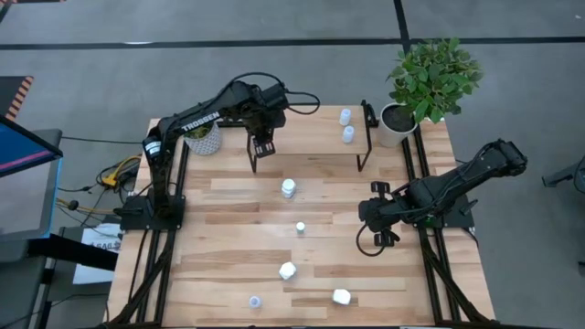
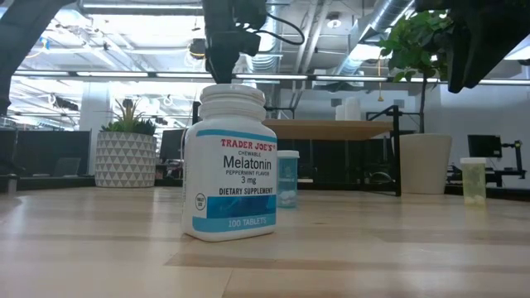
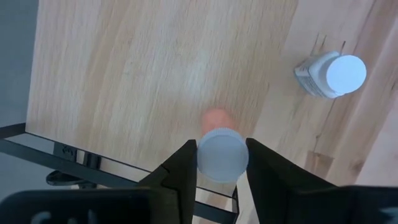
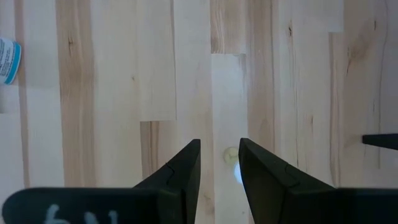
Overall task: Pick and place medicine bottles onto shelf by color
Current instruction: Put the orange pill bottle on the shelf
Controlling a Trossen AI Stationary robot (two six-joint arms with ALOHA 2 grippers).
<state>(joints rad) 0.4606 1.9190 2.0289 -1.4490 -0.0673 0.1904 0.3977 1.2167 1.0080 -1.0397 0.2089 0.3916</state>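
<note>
My left gripper (image 1: 263, 148) hangs over the left end of the shelf (image 1: 311, 128), shut on a small medicine bottle (image 3: 222, 155) with a pale round cap and an orange lower part. Two pale bottles (image 1: 346, 125) stand on the shelf's right end. On the table stand white bottles (image 1: 288, 188) (image 1: 287, 270) (image 1: 341, 296), a small green-capped one (image 1: 300, 228) and a pale-blue one (image 1: 255, 301). My right gripper (image 1: 382, 224) hovers open over the table's right half, nothing between its fingers (image 4: 186, 168). My left gripper pinches the small bottle by the sides of its cap (image 3: 200, 160) between its two fingers. The fingers come from above, pointing steeply down. The bottle stays upright below them, over the shelf's top; whether its base touches the shelf, I cannot tell.
A patterned white pot (image 1: 206, 137) stands beside the shelf's left end. A leafy plant (image 1: 431, 78) in a white pot stands at the far right corner. In the low view a large Melatonin bottle (image 2: 228, 165) fills the foreground. Bare wood lies between the table's bottles.
</note>
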